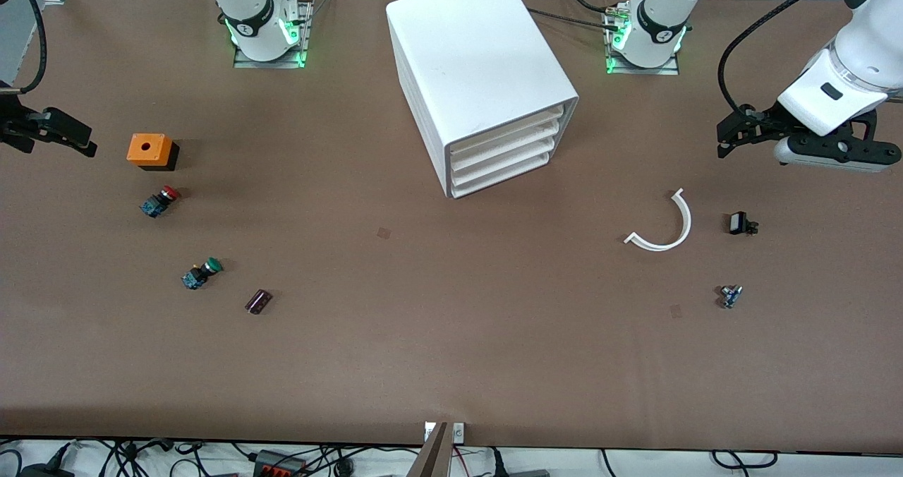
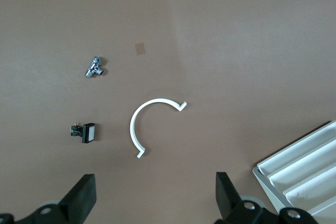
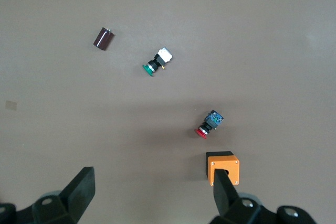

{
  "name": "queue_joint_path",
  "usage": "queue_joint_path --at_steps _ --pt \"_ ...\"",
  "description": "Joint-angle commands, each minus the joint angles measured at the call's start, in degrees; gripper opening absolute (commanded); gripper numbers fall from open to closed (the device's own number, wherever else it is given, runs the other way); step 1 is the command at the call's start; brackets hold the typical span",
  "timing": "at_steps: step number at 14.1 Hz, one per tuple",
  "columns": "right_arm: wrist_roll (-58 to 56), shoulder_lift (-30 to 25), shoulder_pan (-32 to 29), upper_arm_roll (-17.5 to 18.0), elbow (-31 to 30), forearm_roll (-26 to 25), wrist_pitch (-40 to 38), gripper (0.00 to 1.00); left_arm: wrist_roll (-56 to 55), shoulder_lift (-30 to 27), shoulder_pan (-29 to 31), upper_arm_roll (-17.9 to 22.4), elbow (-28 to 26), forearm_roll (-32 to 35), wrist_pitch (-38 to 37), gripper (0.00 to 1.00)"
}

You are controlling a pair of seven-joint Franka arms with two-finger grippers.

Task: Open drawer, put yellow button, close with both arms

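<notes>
The white cabinet (image 1: 487,82) stands in the middle of the counter (image 1: 451,350), between the two arm bases, and its four stacked drawers are all pushed in. The drawer (image 1: 509,130) of the task is the uppermost of them, its front flush with the others.

The left end effector (image 1: 734,133) hangs over the counter at the left arm's end, fingers spread and holding nothing. The drawer fronts lie well apart from it, toward the middle; a corner of the cabinet (image 2: 302,166) shows at the edge of the left wrist view. A curved white strip (image 1: 667,226) lies on the counter between this end effector and the cabinet front. A small black block (image 1: 739,223) and a little metal fitting (image 1: 730,296) lie under and near it, apart from each other.

The right end effector (image 1: 60,135) hangs at the right arm's end of the counter, fingers (image 3: 81,184) spread, empty. Just beside it sits an orange box (image 1: 150,150) with a round hole in its top. A red-capped button (image 1: 159,200) lies near the box, a green-capped button (image 1: 202,272) nearer the front camera, and a dark cylinder (image 1: 258,301) beside that.

No yellow-capped button can be made out anywhere on the counter; the only yellow-orange thing is the box.
</notes>
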Motion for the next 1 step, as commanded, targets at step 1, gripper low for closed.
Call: queue_joint_path --at_steps 1 --pt "-0.6 -1.5 -0.2 0.5 -1.5 -1.1 -0.2 1.0 1.0 0.8 0.3 -0.2 1.8 0.3 -1.3 1.0"
